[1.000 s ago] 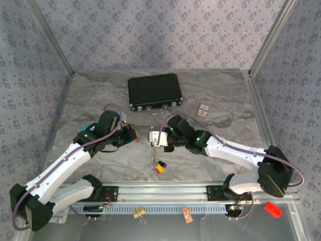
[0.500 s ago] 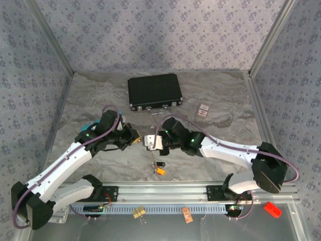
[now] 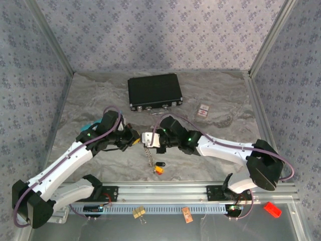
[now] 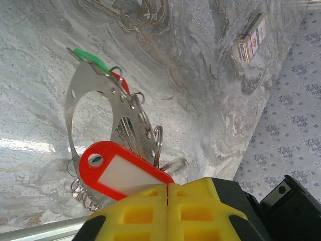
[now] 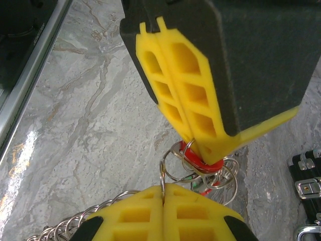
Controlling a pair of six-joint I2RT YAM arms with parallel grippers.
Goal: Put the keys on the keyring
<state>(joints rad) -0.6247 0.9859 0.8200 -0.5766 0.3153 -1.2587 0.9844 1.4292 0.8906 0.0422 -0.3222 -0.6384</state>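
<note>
My left gripper (image 4: 166, 185) is shut on a red key tag (image 4: 120, 169) with a white insert. Behind the tag hangs the keyring (image 4: 74, 108), a pale flat metal loop carrying silver keys (image 4: 131, 135) and a green tag (image 4: 90, 56). Facing it, my right gripper (image 5: 162, 187) is shut on a thin metal ring (image 5: 162, 173) of the same bunch. The left gripper's fingers (image 5: 175, 85) come in from above over the red tag (image 5: 200, 161). From above, the two grippers (image 3: 134, 140) (image 3: 150, 140) meet over the table's middle. A chain (image 3: 148, 155) dangles towards an orange key (image 3: 159, 169).
A black case (image 3: 154, 91) lies at the back. A small red-and-white card (image 3: 202, 110) sits to its right. A teal item (image 3: 89, 125) shows under the left arm. A yellow binder clip (image 3: 139, 213) and a red piece (image 3: 272, 209) lie beyond the front rail.
My right gripper has moved left with the ring and chain until it meets the left gripper. The left gripper has shifted slightly forward. Both stay shut.
</note>
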